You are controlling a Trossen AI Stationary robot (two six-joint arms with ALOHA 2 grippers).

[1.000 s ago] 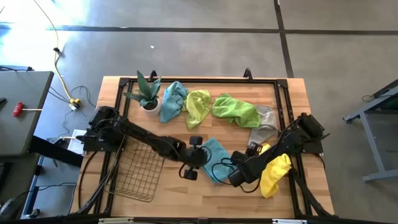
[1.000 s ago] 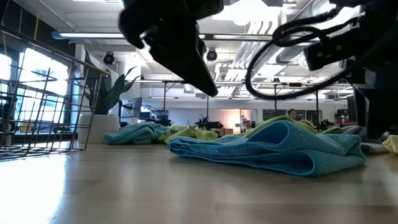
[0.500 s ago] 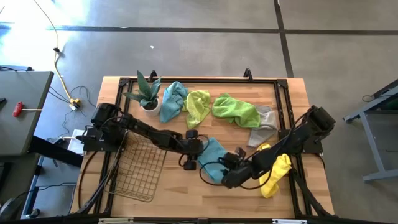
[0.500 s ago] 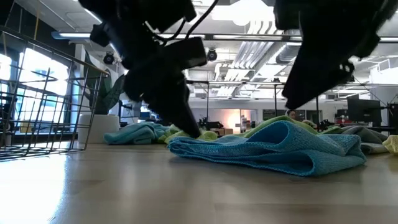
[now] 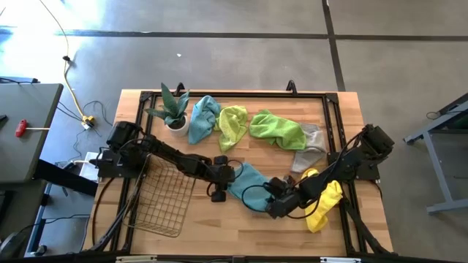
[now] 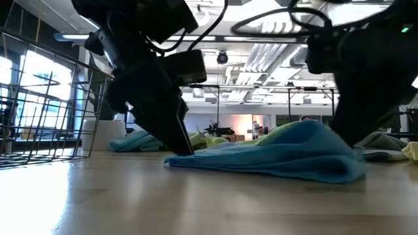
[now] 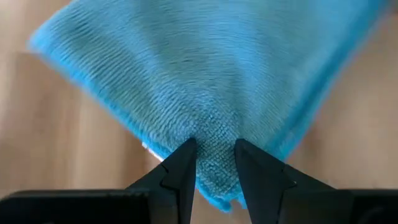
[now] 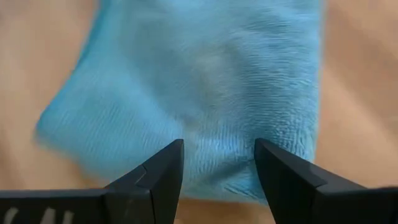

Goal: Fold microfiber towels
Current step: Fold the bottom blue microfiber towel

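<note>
Teal towel near the surface's front edge: left gripper part open at its corner, right gripper wide above it.

Four cameras, one shared blue towel

The high view looks straight down on the whole table; the low view sits at tabletop height, facing level toward 12 o'clock. Each wrist view looks closely past its own fingers onto the blue towel, which all four views share.
</note>
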